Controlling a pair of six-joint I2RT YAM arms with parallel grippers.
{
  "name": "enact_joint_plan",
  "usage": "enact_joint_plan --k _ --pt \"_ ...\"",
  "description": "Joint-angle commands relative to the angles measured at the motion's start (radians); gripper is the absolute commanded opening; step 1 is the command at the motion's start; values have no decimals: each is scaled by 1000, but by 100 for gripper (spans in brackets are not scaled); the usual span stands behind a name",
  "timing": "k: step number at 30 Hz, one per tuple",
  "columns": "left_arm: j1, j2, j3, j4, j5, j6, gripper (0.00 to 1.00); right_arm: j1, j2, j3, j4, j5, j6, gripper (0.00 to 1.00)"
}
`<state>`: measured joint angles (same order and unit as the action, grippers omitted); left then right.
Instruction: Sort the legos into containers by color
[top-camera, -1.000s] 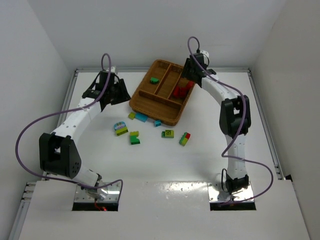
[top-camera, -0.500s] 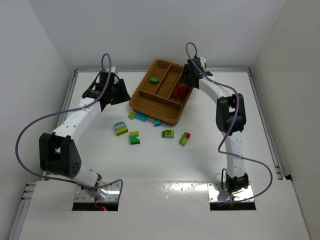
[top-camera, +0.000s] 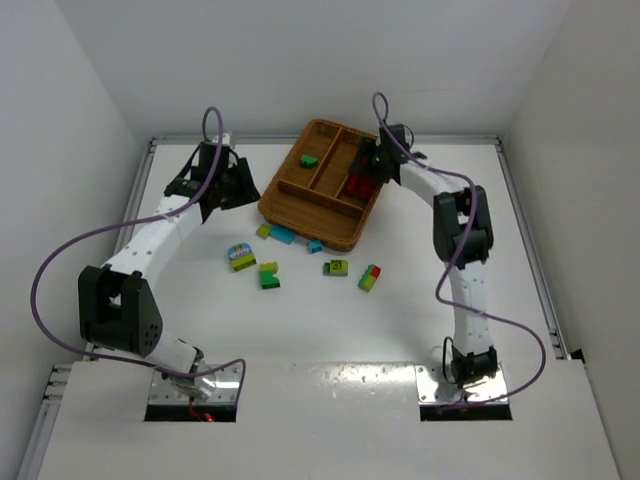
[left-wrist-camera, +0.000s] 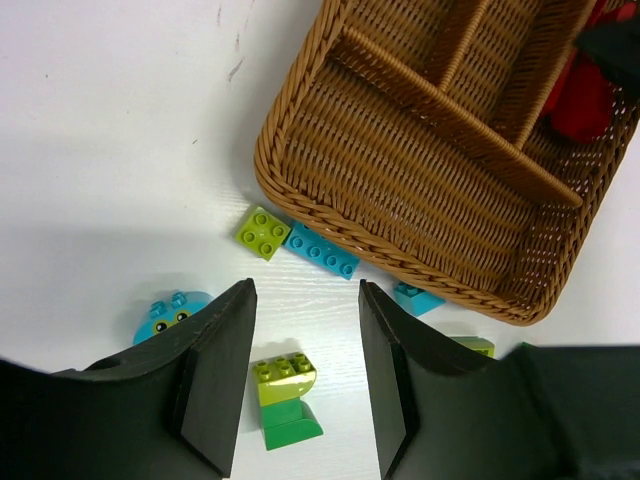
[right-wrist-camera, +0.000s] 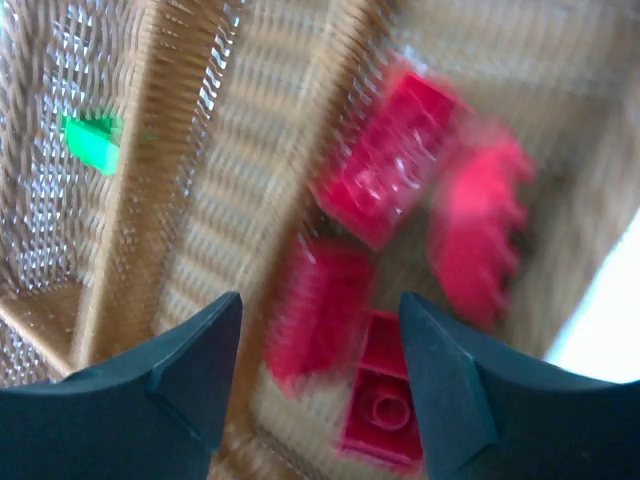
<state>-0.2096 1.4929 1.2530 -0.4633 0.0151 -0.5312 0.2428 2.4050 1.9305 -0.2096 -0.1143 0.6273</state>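
The wicker tray (top-camera: 290, 210) stands at the back middle. Its right compartment holds several red legos (top-camera: 360, 183), its left one a green lego (top-camera: 309, 160). My right gripper (top-camera: 366, 166) hangs open and empty just over the red legos (right-wrist-camera: 395, 160); this view is blurred, and the green lego (right-wrist-camera: 92, 142) shows beyond a divider. My left gripper (top-camera: 222, 192) is open and empty left of the tray (left-wrist-camera: 300, 190), above the table. Between its fingers I see a lime-on-green lego (left-wrist-camera: 285, 400); a lime lego (left-wrist-camera: 263, 232) and a blue lego (left-wrist-camera: 320, 251) lie by the tray wall.
Loose legos lie in front of the tray: a blue-and-lime figure piece (top-camera: 240, 257), the lime-green stack (top-camera: 269, 275), a small blue one (top-camera: 315, 246), a green-lime one (top-camera: 336, 267), a red-green-lime one (top-camera: 369, 277). White walls close in the table.
My right gripper has moved left and down over the tray's red compartment. The left arm has not moved.
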Motion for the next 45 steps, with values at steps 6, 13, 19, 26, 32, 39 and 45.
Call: enact_joint_plan --k 6,13,19,26,32,39,45 --pt "9 -29 -4 6 14 8 51 15 -627 -589 76 353 12 50" --pt "-1 -49 -35 15 36 -1 51 72 -799 -902 -209 300 87 64" --pt "-20 -49 -44 25 36 -1 51 203 -928 -1111 -195 203 212 73" --pt "-53 -59 -53 25 45 -10 51 279 -946 -1144 -154 171 222 76" --pt "-62 -68 -63 25 45 -10 51 308 -945 -1131 -126 154 207 75" --pt "-62 -68 -72 25 54 -10 51 338 -796 -1025 -232 74 74 88" --pt "-62 -68 -72 25 54 -10 51 384 -721 -986 -254 148 169 88"
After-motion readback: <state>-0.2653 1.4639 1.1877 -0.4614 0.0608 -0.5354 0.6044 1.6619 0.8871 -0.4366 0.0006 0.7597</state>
